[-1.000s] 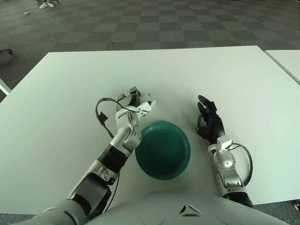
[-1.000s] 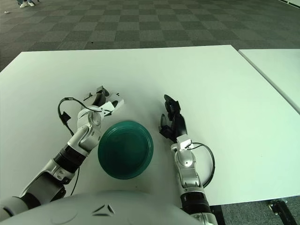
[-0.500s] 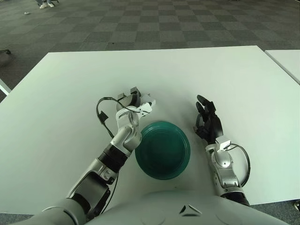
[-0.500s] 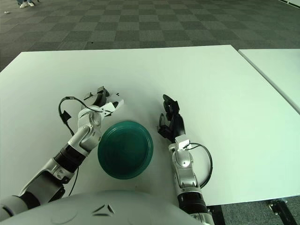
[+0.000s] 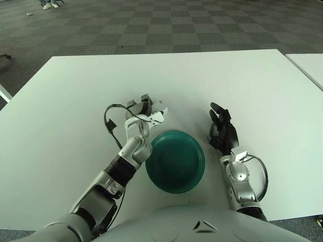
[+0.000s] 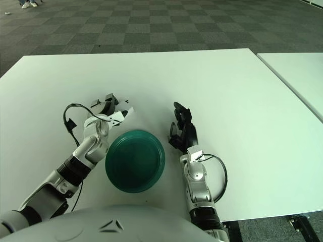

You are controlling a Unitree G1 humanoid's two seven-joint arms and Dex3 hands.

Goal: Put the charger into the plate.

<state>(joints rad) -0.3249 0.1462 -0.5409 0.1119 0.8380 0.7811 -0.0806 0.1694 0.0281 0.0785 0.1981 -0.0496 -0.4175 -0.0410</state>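
Left hand (image 5: pixel 144 112): mine, clenched around the charger (image 5: pixel 158 115) just beyond the plate's far-left rim, above the table (image 5: pixel 70 101).
Charger: small, white and blocky, jutting from my fingers toward the right; not in the plate.
Plate (image 5: pixel 175 161): round, dark green, flat on the white table between my 2 hands.
Right hand (image 5: pixel 222 131): black fingers spread and holding nothing, just right of the plate.
Hard to see: my fingers cover most of the charger; its prongs possibly show as dark specks.
Change: since 1 second ago my right hand has drifted slightly leftward toward the plate; my left has barely moved.
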